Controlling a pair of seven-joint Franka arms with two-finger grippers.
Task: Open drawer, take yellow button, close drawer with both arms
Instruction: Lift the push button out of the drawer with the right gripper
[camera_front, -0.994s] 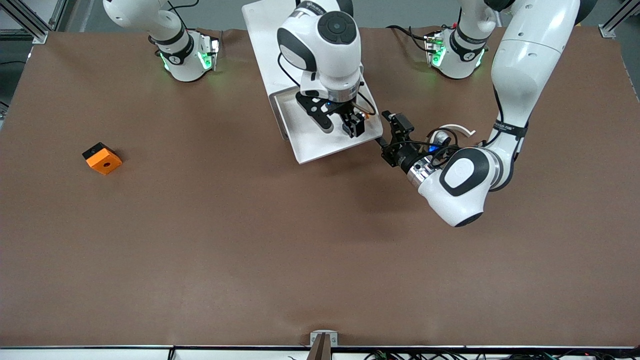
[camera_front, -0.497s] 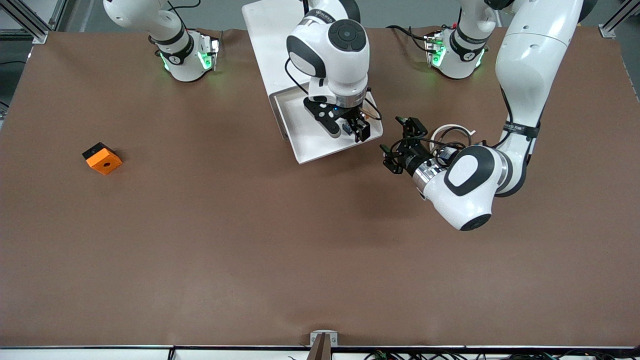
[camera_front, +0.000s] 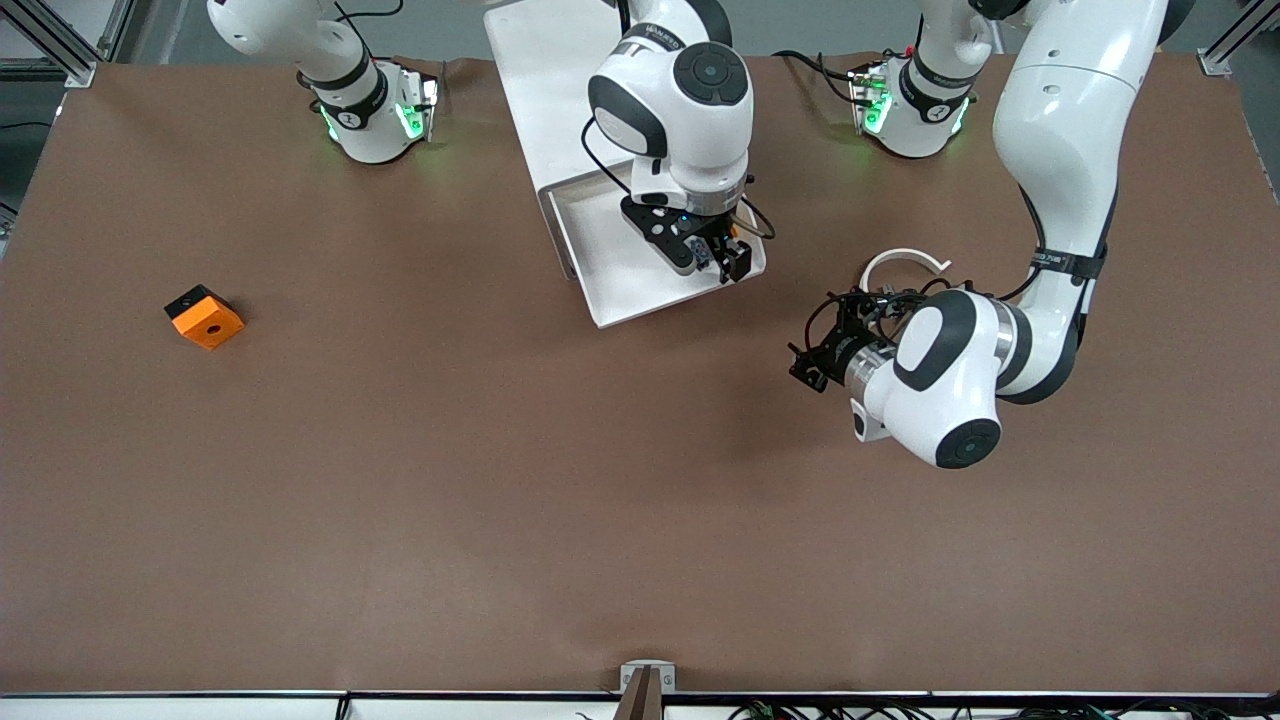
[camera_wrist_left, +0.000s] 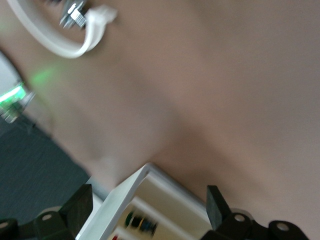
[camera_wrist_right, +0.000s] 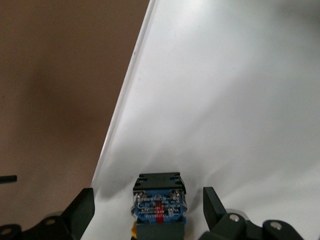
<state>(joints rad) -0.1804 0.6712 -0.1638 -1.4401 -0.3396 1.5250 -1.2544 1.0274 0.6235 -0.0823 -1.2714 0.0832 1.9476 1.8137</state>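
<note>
The white drawer (camera_front: 620, 290) stands pulled out of its white cabinet (camera_front: 540, 80). The button (camera_wrist_right: 159, 205) lies in the drawer, blue-black base showing and a bit of orange-yellow beneath; in the front view it is a small blue spot (camera_front: 701, 255). My right gripper (camera_front: 722, 260) is low in the drawer, open, with a finger on each side of the button and a gap to each (camera_wrist_right: 147, 196). My left gripper (camera_front: 808, 365) is open and empty over the bare table beside the drawer's corner (camera_wrist_left: 149, 191).
A white arc (camera_front: 905, 257) with small black parts lies by the left arm's wrist and shows in the left wrist view (camera_wrist_left: 55, 45). An orange-and-black square block (camera_front: 204, 317) sits toward the right arm's end. The drawer's corner (camera_wrist_left: 150, 172) faces the left wrist camera.
My left gripper has drawn back from the drawer's corner toward the front camera. My right gripper has shifted toward the left arm's end of the drawer and now straddles the button.
</note>
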